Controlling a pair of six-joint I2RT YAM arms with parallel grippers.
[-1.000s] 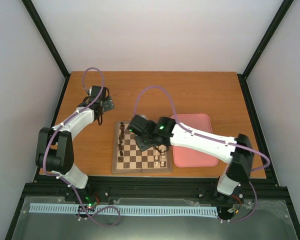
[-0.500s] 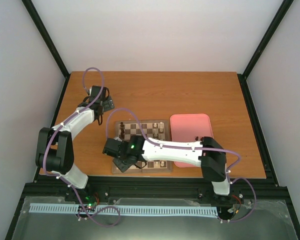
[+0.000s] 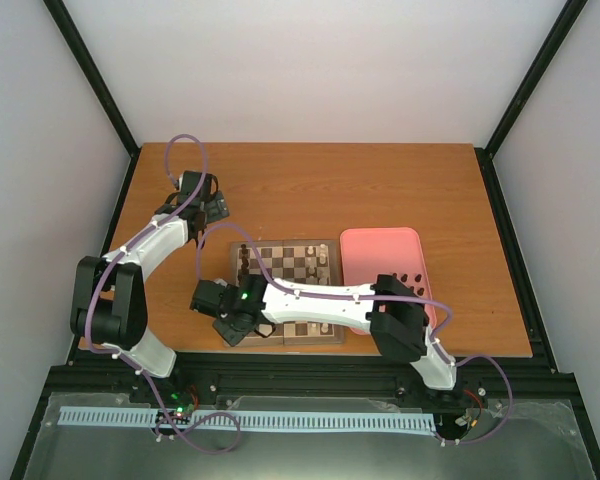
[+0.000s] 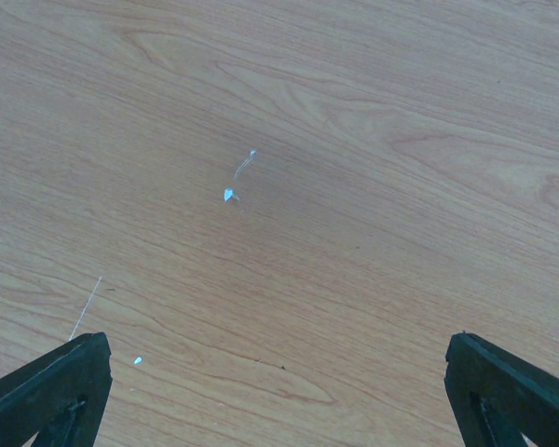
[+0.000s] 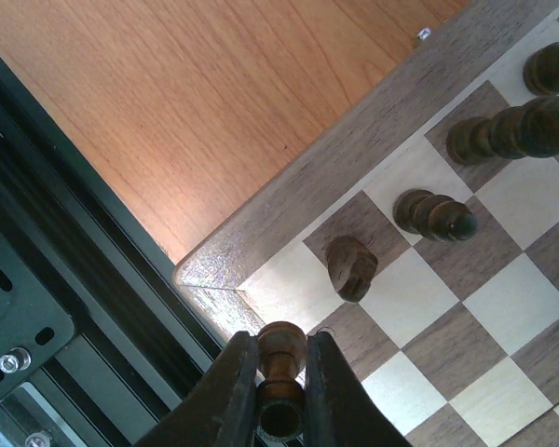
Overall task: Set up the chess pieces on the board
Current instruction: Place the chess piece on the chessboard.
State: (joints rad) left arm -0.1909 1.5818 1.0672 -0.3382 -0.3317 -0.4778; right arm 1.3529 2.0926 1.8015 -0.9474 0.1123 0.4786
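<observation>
One dark chess piece (image 5: 281, 377) was pinched between the nearly closed jaws of my right gripper (image 5: 281, 343). Directly ahead of those jaws lay a corner of the board (image 5: 354, 158). A knight-shaped piece (image 5: 351, 267) stood just beyond that corner, and further dark pieces (image 5: 435, 214) lined the squares ahead and to the right. My left gripper (image 4: 275, 354) held its jaws spread wide over the wooden table (image 4: 354, 140), apart from the board. The pink tray (image 3: 380, 250) lay beyond the board, far from either set of jaws.

One board (image 3: 285, 243); one pink tray (image 3: 380, 250); two arms (image 3: 145, 245).
</observation>
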